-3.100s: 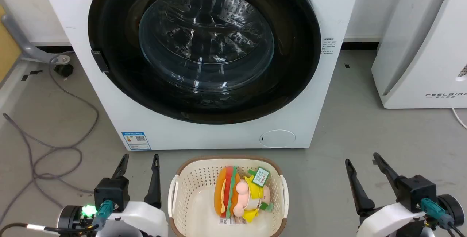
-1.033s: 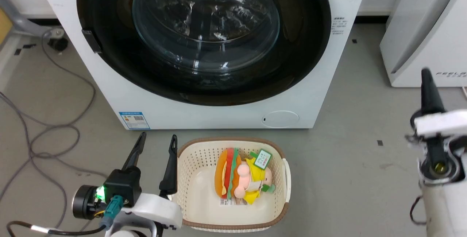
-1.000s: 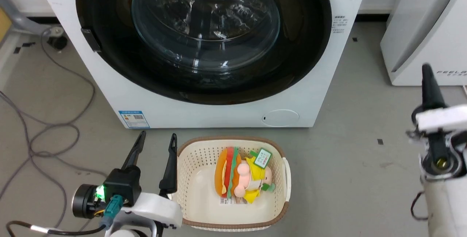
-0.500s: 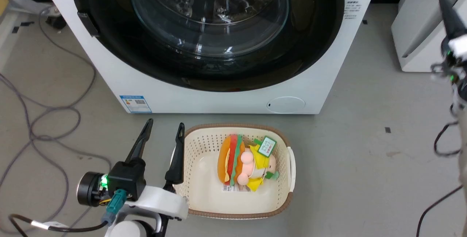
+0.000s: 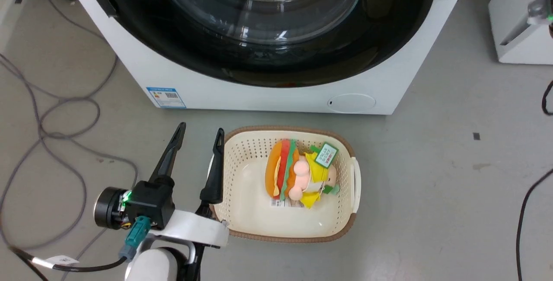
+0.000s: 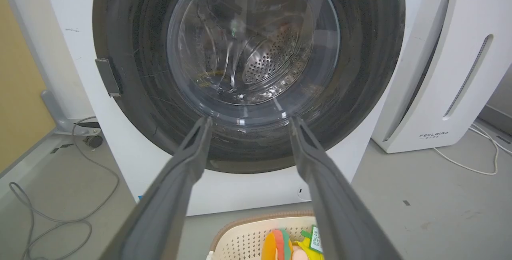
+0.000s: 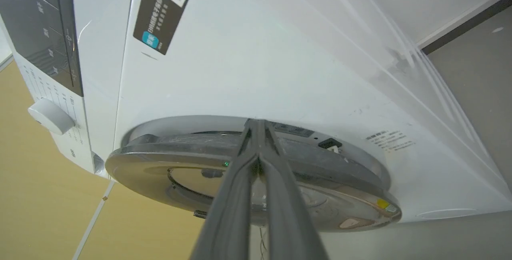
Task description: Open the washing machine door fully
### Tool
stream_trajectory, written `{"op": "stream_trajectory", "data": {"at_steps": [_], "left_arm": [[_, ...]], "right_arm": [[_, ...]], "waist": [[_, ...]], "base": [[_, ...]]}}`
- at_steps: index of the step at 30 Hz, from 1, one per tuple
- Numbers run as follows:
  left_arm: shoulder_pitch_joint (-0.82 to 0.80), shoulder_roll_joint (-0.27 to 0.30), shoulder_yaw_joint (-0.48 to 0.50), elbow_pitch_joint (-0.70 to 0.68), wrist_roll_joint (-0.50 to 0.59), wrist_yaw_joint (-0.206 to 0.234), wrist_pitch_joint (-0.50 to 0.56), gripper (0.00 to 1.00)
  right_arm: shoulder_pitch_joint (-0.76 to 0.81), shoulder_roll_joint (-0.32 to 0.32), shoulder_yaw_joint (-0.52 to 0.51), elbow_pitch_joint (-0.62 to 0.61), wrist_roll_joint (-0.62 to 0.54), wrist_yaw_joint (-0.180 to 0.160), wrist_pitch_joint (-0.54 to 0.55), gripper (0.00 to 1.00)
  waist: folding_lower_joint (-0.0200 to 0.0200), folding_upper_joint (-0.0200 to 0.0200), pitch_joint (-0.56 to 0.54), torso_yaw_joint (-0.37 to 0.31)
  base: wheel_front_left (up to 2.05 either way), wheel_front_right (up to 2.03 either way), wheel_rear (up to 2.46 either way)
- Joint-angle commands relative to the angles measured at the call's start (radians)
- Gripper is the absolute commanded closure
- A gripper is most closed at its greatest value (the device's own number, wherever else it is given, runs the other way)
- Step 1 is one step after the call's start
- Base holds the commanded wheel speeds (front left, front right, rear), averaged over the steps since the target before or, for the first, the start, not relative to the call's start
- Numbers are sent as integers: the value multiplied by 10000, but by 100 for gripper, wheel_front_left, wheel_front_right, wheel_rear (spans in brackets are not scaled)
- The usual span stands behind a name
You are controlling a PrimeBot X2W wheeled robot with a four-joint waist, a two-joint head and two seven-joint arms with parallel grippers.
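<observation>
R gripper (image 7: 256, 124) clenched, empty, tips at washing machine door (image 7: 160, 160) rim; L gripper (image 5: 201, 128) spread, well apart.

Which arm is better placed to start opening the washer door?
Probably right. The right gripper, shut, has its tips at the rim of the washing machine door; the left gripper is open, low beside the basket.

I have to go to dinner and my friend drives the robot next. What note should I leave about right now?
Left claw: open, empty, low beside the laundry basket.
Right claw: shut, holding nothing, tips pointed at the rim of the washing machine door.
Door: looks slightly ajar.
Done: right claw brought up to the rim.
Left: catch the rim and swing the door fully open.
</observation>
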Motion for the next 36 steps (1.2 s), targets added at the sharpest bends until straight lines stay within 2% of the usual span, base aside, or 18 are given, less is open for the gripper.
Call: {"op": "stream_trajectory", "data": {"at_steps": [1, 8, 26, 36], "left_arm": [[-211, 9, -88, -79, -92, -42, -128, 0], [-478, 10, -262, -110, -203, -59, -275, 0], [-1116, 10, -633, -162, -435, -110, -651, 0], [-1071, 10, -653, -104, -424, -21, -651, 0]], "right_arm": [[-531, -55, 201, 347, 262, 9, 369, 100], [-1514, -2, 870, 1077, 559, 9, 1610, 100], [-4484, 317, 2084, 2928, 1399, 10, 3287, 100], [-3990, 428, 2130, 2931, 1227, 10, 3897, 100]], "waist": [[-1, 0, 164, 79], [-1, 0, 573, 249], [-1, 0, 1543, 554], [-1, 0, 1409, 531]], "base": [[0, 0, 0], [0, 0, 0], [0, 0, 0], [0, 0, 0]]}}
